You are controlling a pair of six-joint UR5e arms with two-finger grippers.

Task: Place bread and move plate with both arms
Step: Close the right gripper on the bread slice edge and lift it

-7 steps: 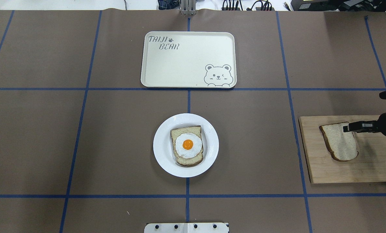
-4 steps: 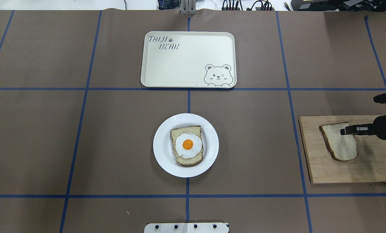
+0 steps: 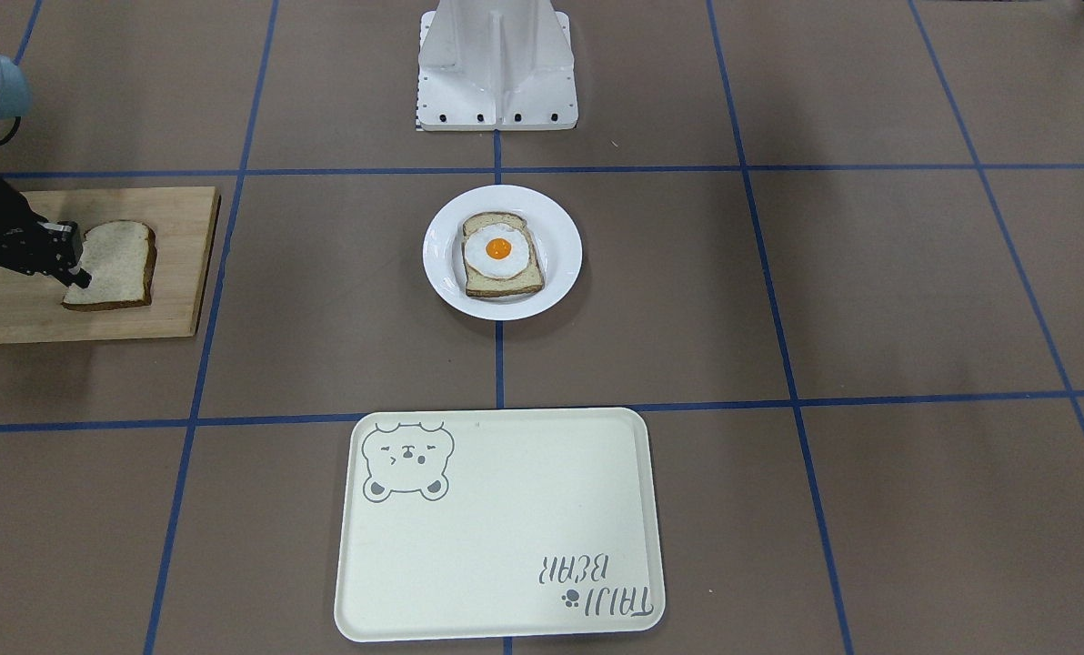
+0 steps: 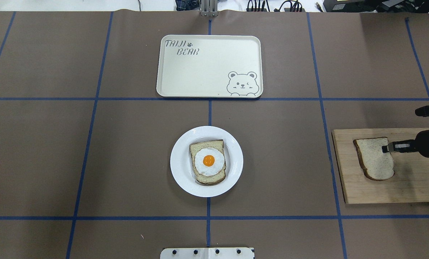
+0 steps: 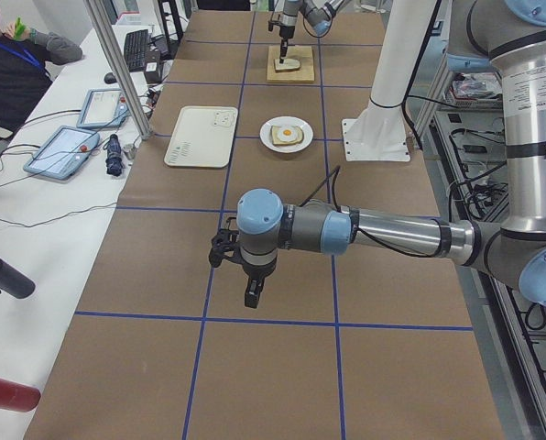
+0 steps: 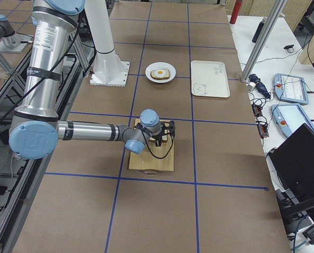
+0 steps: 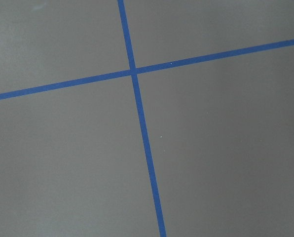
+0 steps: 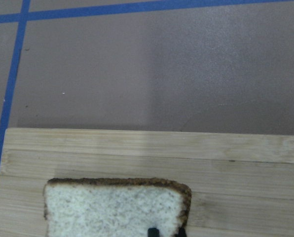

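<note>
The right hand [image 4: 384, 148] has clamped onto the pale, brown-crusted square bread slice [image 4: 372, 158], nudging it on the rectangular wooden board [image 4: 409, 187]; lifting likely comes next (left hand [image 5: 252, 295]: idle and empty, cannot tell whether open or closed).

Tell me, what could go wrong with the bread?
The right pincer meets the bread only at one edge, so it might droop, tear or slip out when lifted. The plate already holds egg toast, so the bread could land crooked or slide off.
</note>
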